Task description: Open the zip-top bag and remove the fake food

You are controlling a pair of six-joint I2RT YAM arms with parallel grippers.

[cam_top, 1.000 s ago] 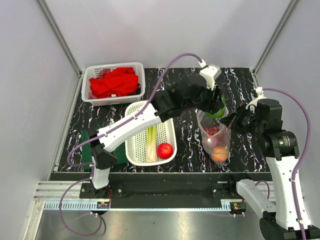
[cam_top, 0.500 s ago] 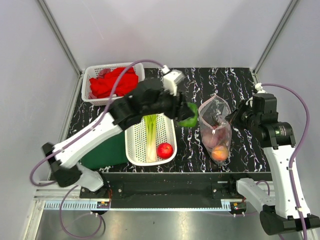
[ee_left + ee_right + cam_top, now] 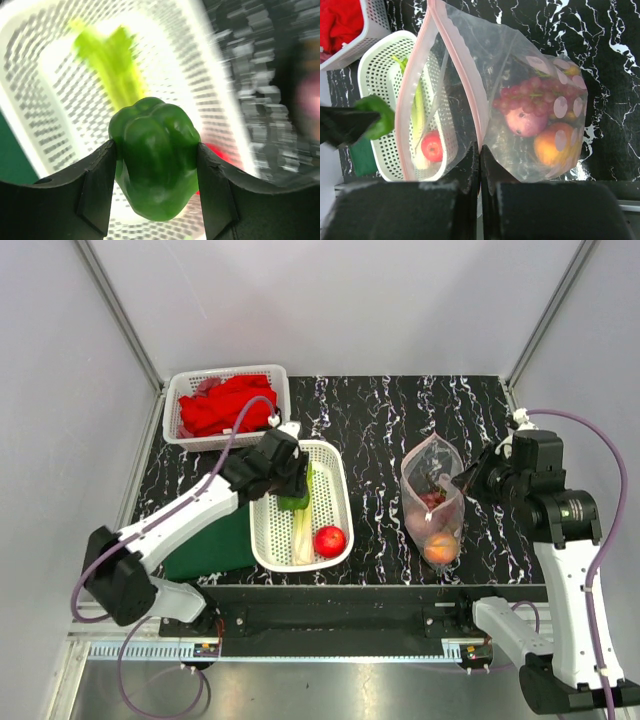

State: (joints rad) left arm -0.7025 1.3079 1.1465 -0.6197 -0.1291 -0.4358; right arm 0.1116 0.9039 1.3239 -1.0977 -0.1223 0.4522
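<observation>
The clear zip-top bag (image 3: 432,490) stands open on the black marbled table, its pink zip strip (image 3: 415,85) spread wide. My right gripper (image 3: 480,150) is shut on the bag's rim, at the bag's right side (image 3: 462,480). Inside the bag lie purple grapes (image 3: 530,95), a purple onion (image 3: 525,122) and an orange peach (image 3: 555,145). My left gripper (image 3: 155,150) is shut on the green pepper (image 3: 155,165) and hangs over the far end of the white oval basket (image 3: 340,500). A leek (image 3: 303,530) and a red apple (image 3: 330,540) lie in that basket.
A second white basket (image 3: 283,400) holding a red cloth (image 3: 228,405) stands at the back left. A dark green flat piece (image 3: 215,545) lies beside the oval basket under my left arm. Grey walls close in the table on three sides.
My left arm has swung left from the bag's mouth, carrying the green pepper, to above the oval basket. The right gripper has kept its hold on the bag.
</observation>
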